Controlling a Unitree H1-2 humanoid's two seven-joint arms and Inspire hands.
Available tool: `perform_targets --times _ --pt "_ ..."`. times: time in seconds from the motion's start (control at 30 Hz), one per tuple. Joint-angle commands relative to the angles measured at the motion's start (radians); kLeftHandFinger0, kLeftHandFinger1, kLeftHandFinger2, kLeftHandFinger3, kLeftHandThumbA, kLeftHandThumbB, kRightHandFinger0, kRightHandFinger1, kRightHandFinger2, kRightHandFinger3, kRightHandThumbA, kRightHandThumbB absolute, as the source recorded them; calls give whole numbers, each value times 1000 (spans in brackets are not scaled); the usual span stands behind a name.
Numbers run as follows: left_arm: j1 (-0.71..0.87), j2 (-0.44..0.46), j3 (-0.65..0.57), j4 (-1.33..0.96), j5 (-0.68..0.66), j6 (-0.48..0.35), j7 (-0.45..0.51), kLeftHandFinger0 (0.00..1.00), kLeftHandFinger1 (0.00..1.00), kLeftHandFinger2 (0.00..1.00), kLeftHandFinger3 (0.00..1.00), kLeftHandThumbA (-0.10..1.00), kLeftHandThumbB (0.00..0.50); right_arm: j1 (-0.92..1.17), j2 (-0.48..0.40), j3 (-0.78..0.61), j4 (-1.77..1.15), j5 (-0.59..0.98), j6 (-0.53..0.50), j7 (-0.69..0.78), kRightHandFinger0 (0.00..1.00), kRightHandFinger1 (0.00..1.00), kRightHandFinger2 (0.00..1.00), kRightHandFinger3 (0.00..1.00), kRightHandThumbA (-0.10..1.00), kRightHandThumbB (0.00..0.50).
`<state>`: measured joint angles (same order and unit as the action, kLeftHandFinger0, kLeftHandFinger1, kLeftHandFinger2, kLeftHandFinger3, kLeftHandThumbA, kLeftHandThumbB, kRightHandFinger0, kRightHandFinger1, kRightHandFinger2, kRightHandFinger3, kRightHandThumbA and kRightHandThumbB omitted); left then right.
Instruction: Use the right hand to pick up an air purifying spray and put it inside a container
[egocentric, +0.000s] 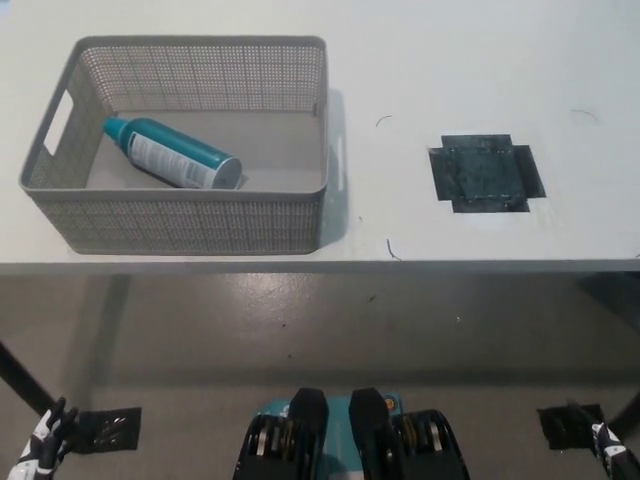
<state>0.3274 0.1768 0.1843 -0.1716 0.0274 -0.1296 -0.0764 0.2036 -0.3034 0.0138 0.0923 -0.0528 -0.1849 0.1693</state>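
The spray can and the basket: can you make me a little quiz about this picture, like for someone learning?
1. True or false: the spray can stands upright on the table.
2. What lies to the right of the basket: A a cup, B a dark patch, C a book?
3. Fill in: the can's body is mostly ____ coloured.

Key: 1 false, it lies on its side in the basket. 2 B. 3 teal.

The left hand and right hand hang low, away from the table.
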Motion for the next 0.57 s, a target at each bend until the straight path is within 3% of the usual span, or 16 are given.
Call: perform_targets --times 0.0,0.23,0.53 --pt "4 9 5 -8 0 -42 14 1000 1000 1000 1000 1000 456 14 -8 -19 -1 39 -72 8 1000 1000 1000 1000 1000 374" --pt "7 14 -14 -1 5 -39 4 1000 1000 1000 1000 1000 441 55 -12 -30 -15 48 -70 5 1000 1000 1000 1000 1000 354" --pt "20 11 -15 2 -5 -41 6 1000 1000 1000 1000 1000 441 54 -13 -28 -16 23 -90 -5 1000 1000 1000 1000 1000 379"
